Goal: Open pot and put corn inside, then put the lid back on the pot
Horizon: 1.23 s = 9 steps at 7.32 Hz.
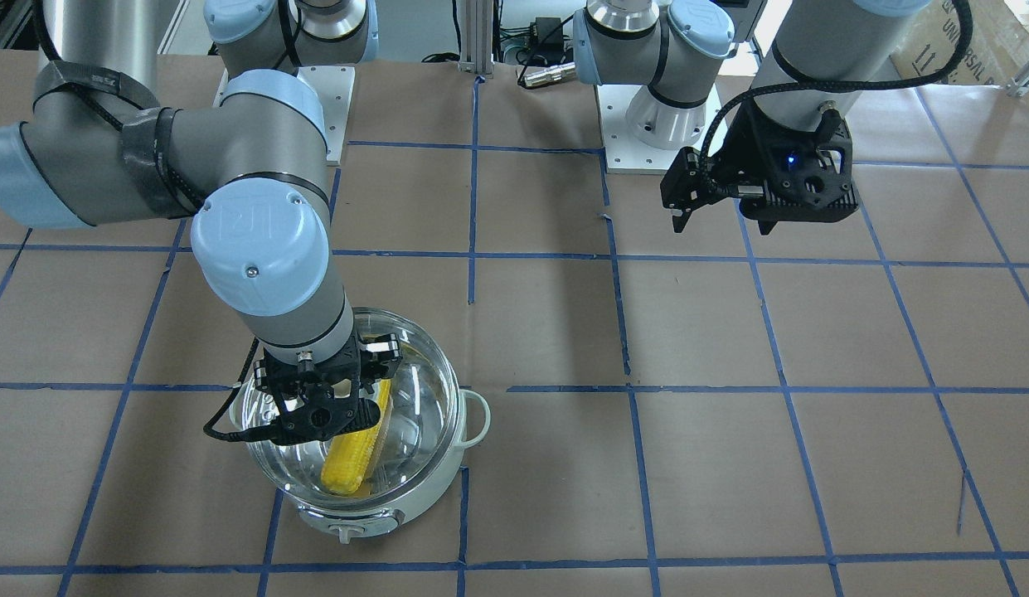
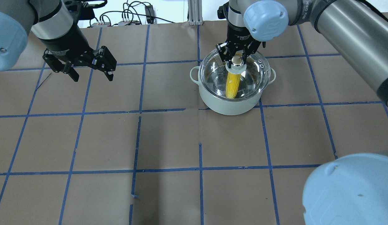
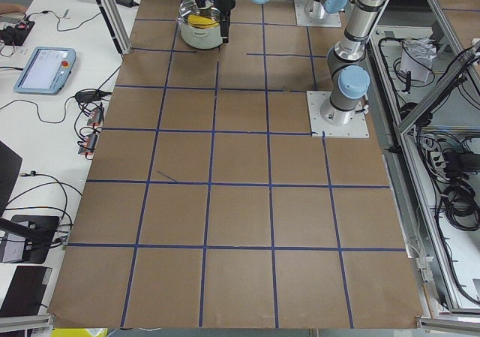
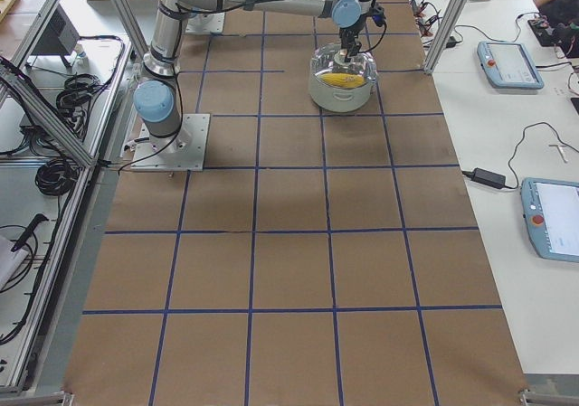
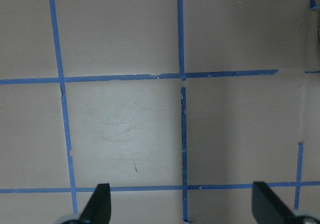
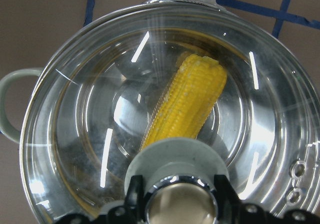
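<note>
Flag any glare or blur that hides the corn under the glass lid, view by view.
Right wrist view: white streak reflections on the lid, yet the corn reads sharp. Overhead view: faint glare near the rim, corn clear. Front-facing view: the right gripper covers part of the corn. Side views: the pot is too small for detail.

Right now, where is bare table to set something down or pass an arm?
Bare: the table rows on the robot's side of the pot, and the squares between the pot and the open left gripper. Crowded: over the pot, where the right gripper grips the lid above the corn.
</note>
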Each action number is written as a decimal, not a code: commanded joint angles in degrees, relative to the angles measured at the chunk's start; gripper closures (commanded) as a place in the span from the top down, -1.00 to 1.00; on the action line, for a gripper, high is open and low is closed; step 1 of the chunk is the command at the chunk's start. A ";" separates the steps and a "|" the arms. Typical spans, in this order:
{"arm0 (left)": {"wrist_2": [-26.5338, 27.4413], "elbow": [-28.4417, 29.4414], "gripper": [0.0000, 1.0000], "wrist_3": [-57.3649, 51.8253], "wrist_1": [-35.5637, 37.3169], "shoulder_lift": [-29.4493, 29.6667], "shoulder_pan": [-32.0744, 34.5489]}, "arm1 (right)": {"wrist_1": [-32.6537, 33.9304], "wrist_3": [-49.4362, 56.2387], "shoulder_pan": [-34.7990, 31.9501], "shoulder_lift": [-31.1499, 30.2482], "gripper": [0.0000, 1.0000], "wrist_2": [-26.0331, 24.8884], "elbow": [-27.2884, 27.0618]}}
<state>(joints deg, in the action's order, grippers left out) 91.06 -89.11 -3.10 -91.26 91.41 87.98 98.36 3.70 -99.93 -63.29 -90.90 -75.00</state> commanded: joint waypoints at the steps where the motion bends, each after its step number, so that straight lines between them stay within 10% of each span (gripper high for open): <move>1: -0.01 -0.01 1.00 0.02 0.12 0.26 0.00 | -0.01 0.00 -0.18 0.28 -0.33 0.11 -0.32; 5: -0.09 -0.01 1.00 0.02 0.12 0.35 0.00 | 0.17 0.00 -0.18 0.36 -0.17 0.20 -0.23; 7: -0.18 -0.01 1.00 -0.07 0.29 0.34 0.00 | 1.74 0.00 -0.18 0.37 0.92 0.02 -0.41; 9: -0.18 -0.10 1.00 -0.07 0.21 0.26 0.00 | 1.75 -1.92 -0.18 -0.07 0.99 0.02 -0.58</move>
<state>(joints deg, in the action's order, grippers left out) 90.88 -89.18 -3.16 -91.05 91.70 87.98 99.97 3.02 -100.11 -63.10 -90.86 -75.44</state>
